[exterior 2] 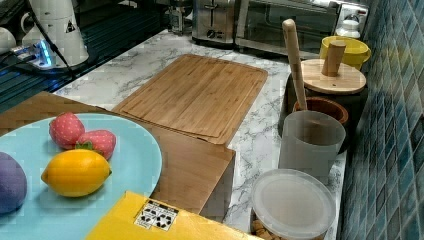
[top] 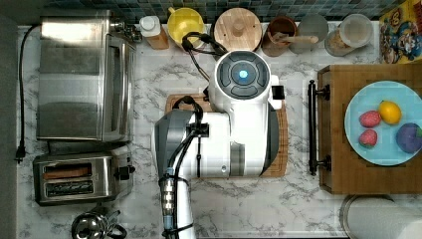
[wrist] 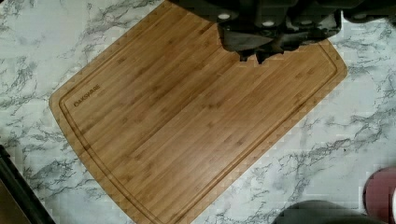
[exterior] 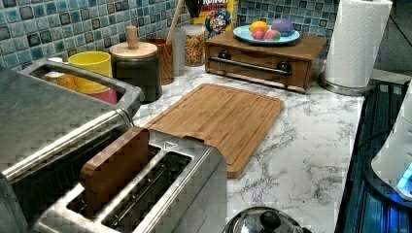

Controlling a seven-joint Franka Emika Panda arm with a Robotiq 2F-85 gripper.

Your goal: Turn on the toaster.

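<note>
The toaster [top: 82,178] sits at the top view's lower left on the marble worktop [top: 149,64], just below the big steel oven [top: 84,77]. It has two slots; one holds a brown slice [exterior: 114,170] that sticks up above the slot in the left view, while the other slot looks empty. The black lever and knob are on the end facing the top view's right, twd the arm. In the right view the toaster [exterior 2: 214,20] stands at the far end of the worktop beside the oven [exterior 2: 290,22].

The arm [top: 234,124] is folded over the bamboo cutting board [top: 281,149] in mid-worktop, well apart from the toaster. The wrist view looks straight down on the board [wrist: 196,121], w/ the gripper [wrist: 252,56] above it near one edge, nothing in it. The fingertips look close together, prob. narrow, but the dark housing hides most of them, so the gap between them can't be told for sure.

Along the tiled wall stand a yellow cup [top: 185,22], a wood-lidded canister [top: 238,29], a brown utensil holder [top: 281,35] and a grey cup [top: 311,30]. At the top view's right, a wooden drawer box [top: 338,164] carries a light-blue plate [top: 356,144] w/ two strawberries, a lemon [top: 389,112] and a purple fruit. A paper-towel roll [exterior: 357,41] stands by the box. A steel kettle lid [exterior: 265,224] is just beside the toaster.
</note>
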